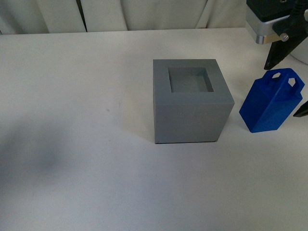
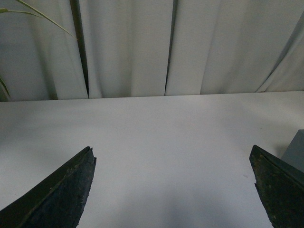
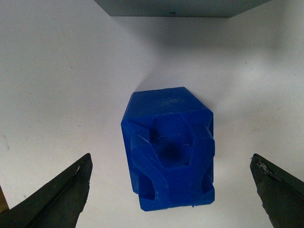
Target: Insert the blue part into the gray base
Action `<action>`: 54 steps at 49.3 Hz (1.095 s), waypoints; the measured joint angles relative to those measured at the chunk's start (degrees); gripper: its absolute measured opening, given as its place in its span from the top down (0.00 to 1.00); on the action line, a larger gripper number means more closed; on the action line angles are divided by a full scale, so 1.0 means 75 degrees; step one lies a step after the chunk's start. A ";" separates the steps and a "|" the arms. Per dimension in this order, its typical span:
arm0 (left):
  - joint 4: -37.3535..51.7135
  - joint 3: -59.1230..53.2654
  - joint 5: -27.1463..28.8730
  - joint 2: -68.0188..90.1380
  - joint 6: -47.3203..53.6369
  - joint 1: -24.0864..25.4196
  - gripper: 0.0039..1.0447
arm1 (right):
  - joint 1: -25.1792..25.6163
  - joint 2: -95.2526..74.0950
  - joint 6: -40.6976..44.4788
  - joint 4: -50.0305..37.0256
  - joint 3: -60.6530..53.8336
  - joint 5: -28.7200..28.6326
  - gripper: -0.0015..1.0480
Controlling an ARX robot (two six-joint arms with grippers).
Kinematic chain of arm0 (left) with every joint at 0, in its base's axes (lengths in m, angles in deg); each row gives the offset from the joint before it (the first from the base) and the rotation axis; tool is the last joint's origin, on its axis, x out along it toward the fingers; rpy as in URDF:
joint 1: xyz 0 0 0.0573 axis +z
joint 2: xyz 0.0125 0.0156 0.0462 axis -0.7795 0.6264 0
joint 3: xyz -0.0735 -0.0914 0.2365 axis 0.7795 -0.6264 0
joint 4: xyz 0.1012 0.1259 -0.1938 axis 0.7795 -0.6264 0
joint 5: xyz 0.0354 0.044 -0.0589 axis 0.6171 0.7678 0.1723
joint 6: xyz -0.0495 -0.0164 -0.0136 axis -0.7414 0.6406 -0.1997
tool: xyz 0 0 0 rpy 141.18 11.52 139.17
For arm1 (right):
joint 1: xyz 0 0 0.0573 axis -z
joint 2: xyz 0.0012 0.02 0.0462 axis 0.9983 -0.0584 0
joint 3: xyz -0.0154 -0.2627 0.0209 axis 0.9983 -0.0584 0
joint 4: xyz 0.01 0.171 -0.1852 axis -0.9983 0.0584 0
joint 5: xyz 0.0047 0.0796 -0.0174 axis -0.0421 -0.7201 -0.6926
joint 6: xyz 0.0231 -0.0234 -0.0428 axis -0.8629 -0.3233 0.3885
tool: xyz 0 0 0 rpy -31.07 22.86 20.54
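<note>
The gray base [image 1: 192, 103] stands in the middle of the white table, its square recess facing up and empty. The blue part [image 1: 269, 103] stands upright on the table to its right, loop handles on top, apart from the base. My right gripper [image 1: 281, 91] is open above the blue part, one finger on either side. In the right wrist view the blue part [image 3: 168, 156] lies between the spread fingers of the right gripper [image 3: 171, 159], untouched, with the base's edge [image 3: 180, 7] beyond. My left gripper [image 2: 171, 151] is open and empty over bare table; a corner of the base [image 2: 297, 152] shows beside one finger.
The white table [image 1: 72, 120] runs back to pale curtains [image 1: 144, 14] along its far edge. A green plant leaf [image 2: 28, 12] shows in the left wrist view. The left arm is out of the front view.
</note>
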 joint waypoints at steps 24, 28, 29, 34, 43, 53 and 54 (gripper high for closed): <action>0.0000 0.0000 0.0000 0.0000 0.0000 0.0000 0.06 | -0.0131 -0.0402 0.0125 -0.0052 0.0087 0.0143 0.07; 0.0000 0.0000 0.0000 0.0000 -0.0003 -0.0003 0.06 | -0.0154 -0.0402 0.0122 -0.0085 0.0087 0.0143 0.07; 0.0000 0.0000 0.0000 0.0000 0.0000 0.0000 0.06 | -0.0163 -0.0402 0.0125 -0.0108 0.0085 0.0157 0.07; 0.0000 0.0000 0.0000 0.0000 -0.0003 0.0000 0.06 | -0.0184 -0.0420 0.0108 -0.0149 0.0079 0.0201 0.10; 0.0000 0.0000 0.0000 0.0000 0.0000 -0.0003 0.06 | -0.0184 -0.0449 0.0111 -0.0181 0.0015 0.0326 0.39; 0.0000 0.0000 0.0000 0.0000 0.0000 0.0000 0.06 | -0.0149 -0.0443 -0.0023 0.0099 0.0152 0.0009 0.56; 0.0000 0.0000 0.0000 0.0000 0.0000 0.0000 0.06 | -0.0149 -0.0443 -0.0032 0.0128 0.0178 -0.0026 0.56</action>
